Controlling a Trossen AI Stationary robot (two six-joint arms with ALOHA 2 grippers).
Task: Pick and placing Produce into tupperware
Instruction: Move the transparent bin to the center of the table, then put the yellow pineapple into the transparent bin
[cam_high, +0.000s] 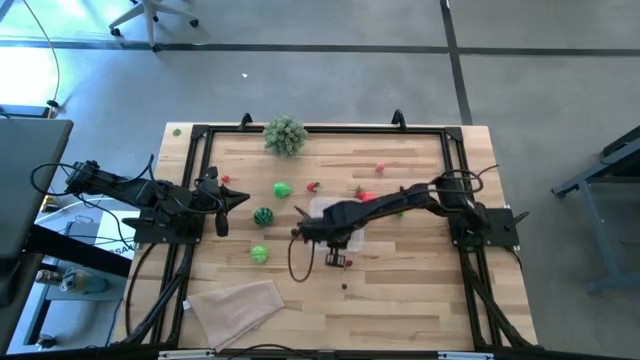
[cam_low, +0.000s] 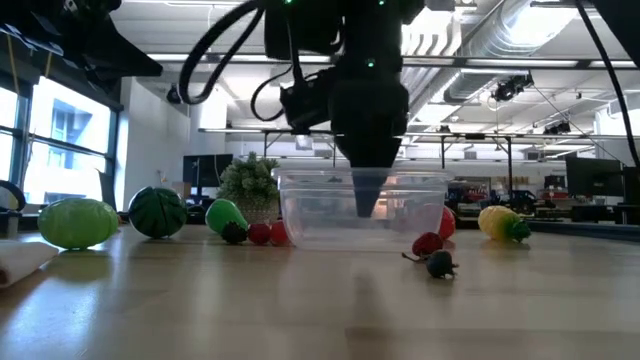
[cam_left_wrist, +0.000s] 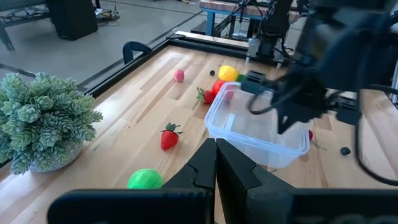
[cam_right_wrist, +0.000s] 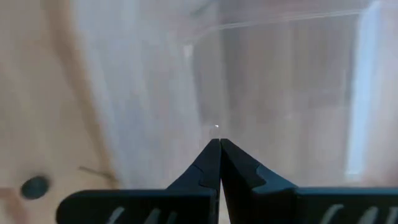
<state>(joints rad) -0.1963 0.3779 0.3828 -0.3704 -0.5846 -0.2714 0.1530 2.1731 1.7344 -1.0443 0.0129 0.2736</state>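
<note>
The clear tupperware (cam_low: 330, 215) (cam_left_wrist: 255, 134) stands mid-table. My right gripper (cam_low: 367, 208) (cam_right_wrist: 218, 143) points down, shut with nothing between its fingers, its tips below the container's rim on its near side. Produce lies around the container: a yellow-green ball (cam_low: 78, 222), a dark green ball (cam_low: 157, 212), a green pear (cam_low: 226, 217), a strawberry (cam_left_wrist: 169, 137), a red piece (cam_low: 428, 243), a dark berry (cam_low: 440, 264) and a yellow piece (cam_low: 503, 222). My left gripper (cam_left_wrist: 216, 152) (cam_high: 238, 200) waits shut at the table's left side.
A bushy grey-green plant (cam_high: 285, 135) stands at the far edge. A beige folded cloth (cam_high: 238, 305) lies at the near left. A black frame (cam_high: 320, 128) runs along the table's edges. Bare wood shows at the near right.
</note>
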